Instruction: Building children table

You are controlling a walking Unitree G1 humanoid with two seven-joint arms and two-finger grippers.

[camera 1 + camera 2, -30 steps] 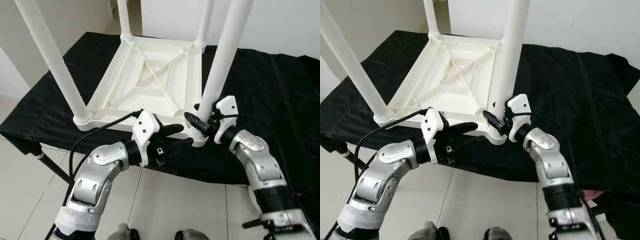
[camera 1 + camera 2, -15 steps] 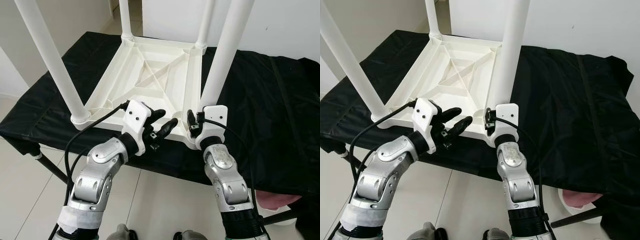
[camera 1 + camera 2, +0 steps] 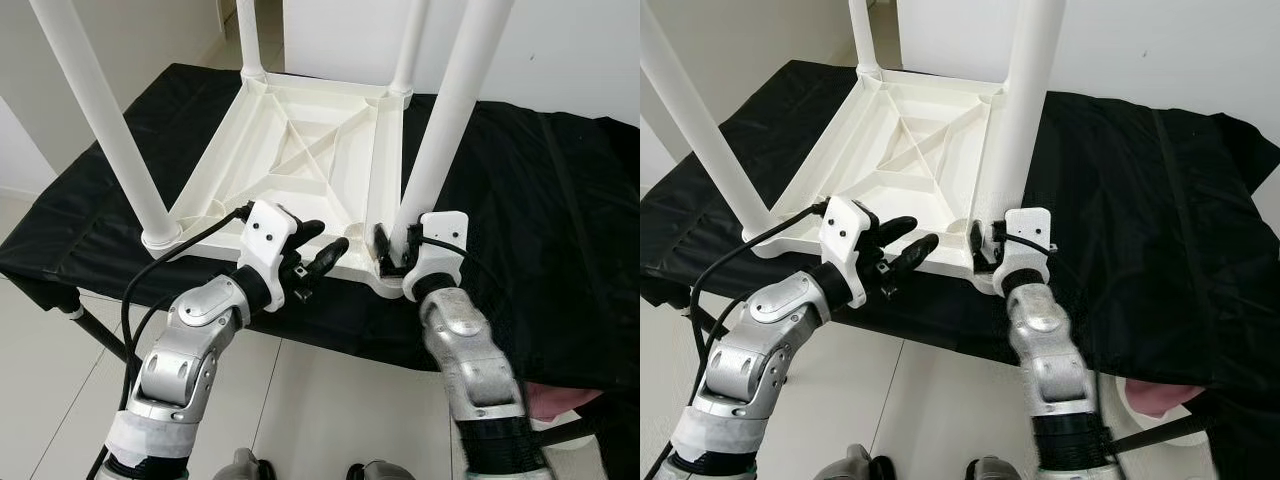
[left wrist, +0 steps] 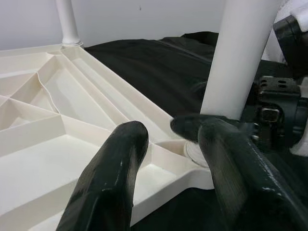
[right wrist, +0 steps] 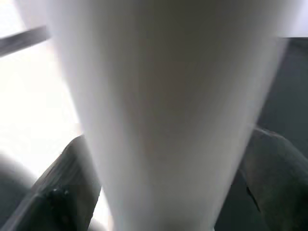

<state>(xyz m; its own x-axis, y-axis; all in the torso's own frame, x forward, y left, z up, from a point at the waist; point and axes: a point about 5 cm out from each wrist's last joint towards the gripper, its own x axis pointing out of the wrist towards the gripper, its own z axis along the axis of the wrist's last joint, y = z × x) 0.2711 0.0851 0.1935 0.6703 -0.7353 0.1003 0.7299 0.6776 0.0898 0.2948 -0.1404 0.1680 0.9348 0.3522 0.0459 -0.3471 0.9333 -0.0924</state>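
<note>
A white plastic children's table [image 3: 300, 150] lies upside down on a black-draped bench [image 3: 540, 200], its legs pointing up. My right gripper [image 3: 393, 252] is at the base of the near right leg [image 3: 445, 120], where it enters the corner socket. The right wrist view shows that leg [image 5: 163, 115] held between the two black fingers [image 5: 62, 192]. My left gripper [image 3: 320, 243] hovers open just over the table's near edge, left of that corner, with nothing between its fingers [image 4: 120, 159]. The near left leg [image 3: 100, 110] stands in its socket.
Two far legs [image 3: 247, 35] rise at the back corners. The black cloth hangs over the bench's front edge above a pale tiled floor [image 3: 320, 400]. A pink and white object [image 3: 1155, 395] lies low at the right under the bench.
My left gripper moved left, its fingers still open. My right wrist swung round the near right leg from its right side to its front.
</note>
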